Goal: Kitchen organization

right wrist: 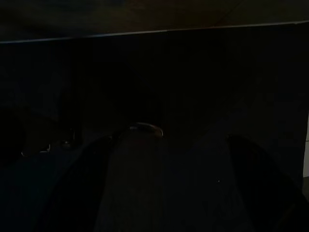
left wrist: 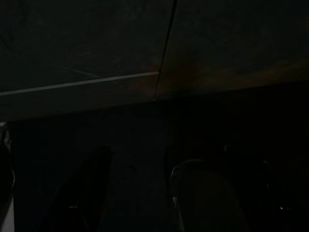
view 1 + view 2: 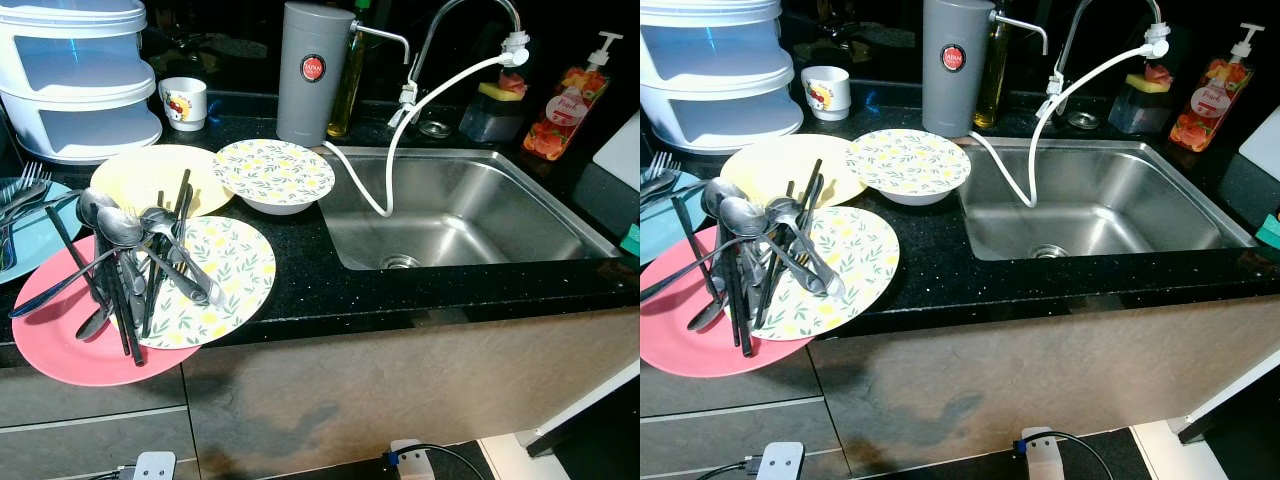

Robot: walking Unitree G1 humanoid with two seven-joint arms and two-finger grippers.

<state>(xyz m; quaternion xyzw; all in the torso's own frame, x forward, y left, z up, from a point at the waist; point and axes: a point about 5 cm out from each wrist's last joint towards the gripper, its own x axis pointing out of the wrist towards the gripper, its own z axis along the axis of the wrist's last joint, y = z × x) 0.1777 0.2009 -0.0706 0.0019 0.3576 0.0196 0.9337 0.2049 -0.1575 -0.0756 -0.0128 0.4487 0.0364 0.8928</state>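
Two grippers hang low in the shade before the cabinet fronts: the left gripper (image 2: 145,193) and the right gripper (image 1: 169,183) each show dark fingers spread apart, gripping nothing. Spoons and chopsticks (image 3: 130,265) lie heaped across the pink plate (image 3: 50,340) and the leaf-patterned plate (image 3: 235,275) at the worktop's front left edge, left of the steel sink (image 3: 470,210).

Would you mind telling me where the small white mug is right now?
In the head views, the small white mug stands at the back of the black counter, between the white tiered container on its left and the grey canister on its right.
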